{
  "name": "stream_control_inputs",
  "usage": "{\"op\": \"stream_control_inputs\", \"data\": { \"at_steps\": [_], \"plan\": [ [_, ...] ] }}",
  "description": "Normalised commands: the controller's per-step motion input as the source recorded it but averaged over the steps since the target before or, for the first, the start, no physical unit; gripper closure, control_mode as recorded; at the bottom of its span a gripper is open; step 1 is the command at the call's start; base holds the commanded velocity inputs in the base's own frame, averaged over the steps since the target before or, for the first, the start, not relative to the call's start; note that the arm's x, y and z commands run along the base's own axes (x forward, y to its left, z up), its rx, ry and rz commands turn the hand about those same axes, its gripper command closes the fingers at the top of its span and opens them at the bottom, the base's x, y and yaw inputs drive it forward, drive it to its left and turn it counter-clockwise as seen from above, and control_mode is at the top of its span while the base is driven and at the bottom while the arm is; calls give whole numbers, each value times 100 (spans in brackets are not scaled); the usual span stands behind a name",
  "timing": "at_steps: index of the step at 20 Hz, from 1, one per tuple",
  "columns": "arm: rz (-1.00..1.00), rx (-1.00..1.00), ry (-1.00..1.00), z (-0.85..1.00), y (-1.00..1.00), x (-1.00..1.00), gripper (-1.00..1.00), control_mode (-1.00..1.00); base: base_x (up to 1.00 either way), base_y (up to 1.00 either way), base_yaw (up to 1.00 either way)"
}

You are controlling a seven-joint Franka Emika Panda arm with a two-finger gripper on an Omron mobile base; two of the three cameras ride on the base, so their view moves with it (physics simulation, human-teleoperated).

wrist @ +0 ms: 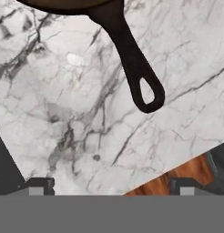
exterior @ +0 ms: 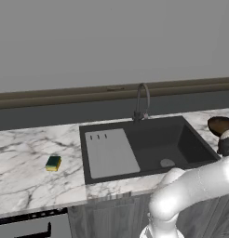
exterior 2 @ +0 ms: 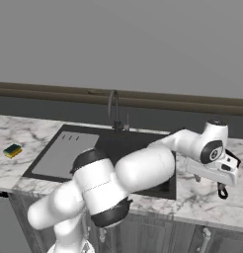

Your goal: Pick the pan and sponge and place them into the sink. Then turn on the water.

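The pan (wrist: 127, 50) lay on the marble desk (wrist: 63, 91) right of the sink (exterior: 149, 144), its looped handle pointing toward the hand. The gripper (wrist: 109, 189) hovered above, jaws released and empty. The sponge (exterior: 53, 163) rested left of the drainboard (exterior: 111, 153), faucet (exterior: 143, 100) behind the basin.

Arm (exterior 2: 143, 170): glossy white rounded link shells, dark bands at the joints. Wrist housing white with a round dark cap. End effector (wrist: 109, 189): two small dark grey blocky fingertips (wrist: 38, 185).
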Motion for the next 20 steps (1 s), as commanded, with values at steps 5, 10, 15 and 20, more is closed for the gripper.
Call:
{"op": "stream_control_inputs", "data": {
  "at_steps": [5, 10, 15, 20],
  "plan": [
    [0, 1, 0, -17, -28, 27, -100, -100, 0, 0, 0],
    [0, 0, 0, -27, -22, 26, -100, -100, 0, 0, 0],
    [0, 0, 1, -34, -19, 24, -100, -100, 0, 0, 0],
    [0, 0, 0, -23, -24, 20, -100, -100, 0, 0, 0]
  ]
}}
